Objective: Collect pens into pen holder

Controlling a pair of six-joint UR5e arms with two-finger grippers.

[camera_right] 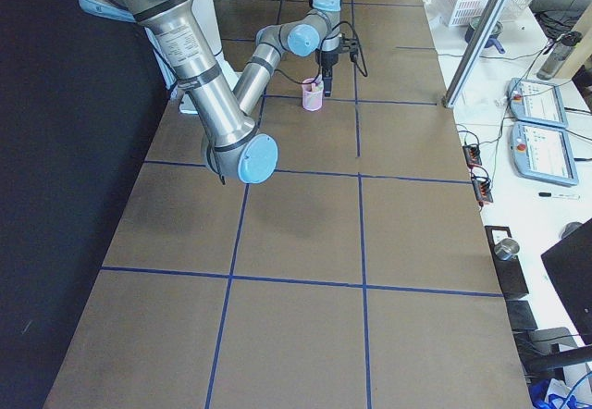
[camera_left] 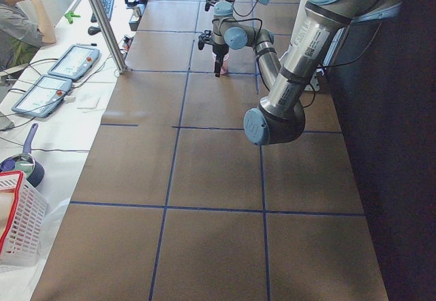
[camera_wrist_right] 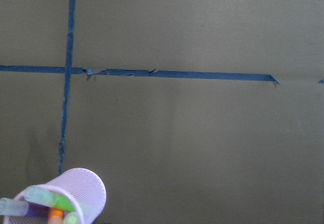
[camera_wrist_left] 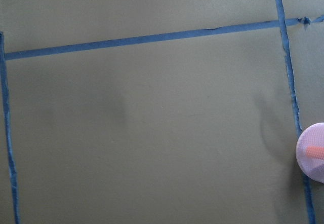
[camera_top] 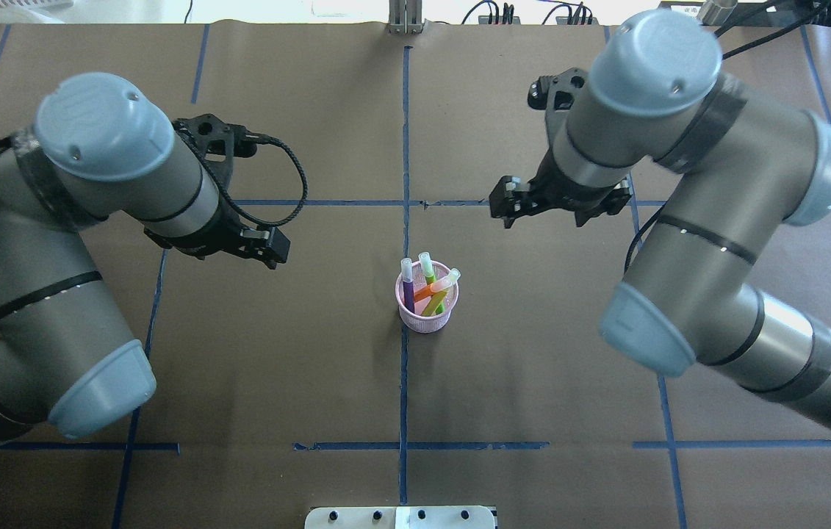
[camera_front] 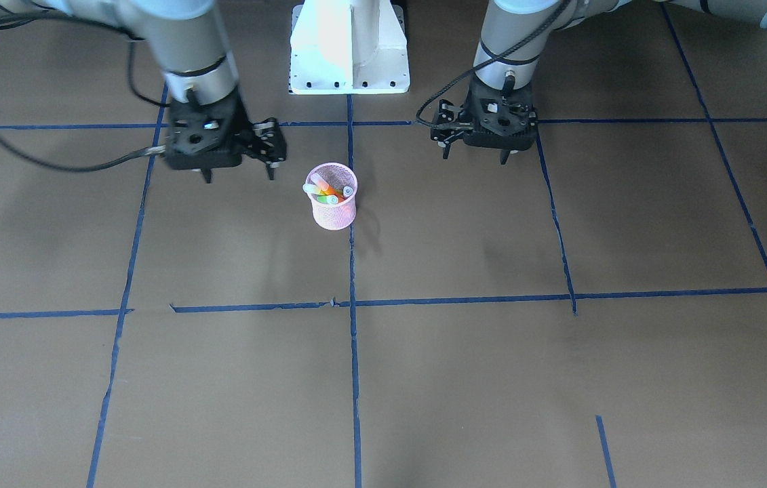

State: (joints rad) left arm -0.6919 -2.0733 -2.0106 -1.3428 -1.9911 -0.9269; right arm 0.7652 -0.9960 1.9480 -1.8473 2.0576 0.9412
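**Four pens stand in the pink holder on the table, with the left gripper and right gripper empty on either side.**

The purple pen, orange pen, green pen and a fourth pen lean inside the mesh holder, their pale ends up and poking above the rim. The holder is upright, its base at the edge of a blue tape line on the brown surface. Each gripper hangs above the table, well apart from the holder. The jaws of both are spread wide with nothing between them. The holder sits at the frame edge in both wrist views.
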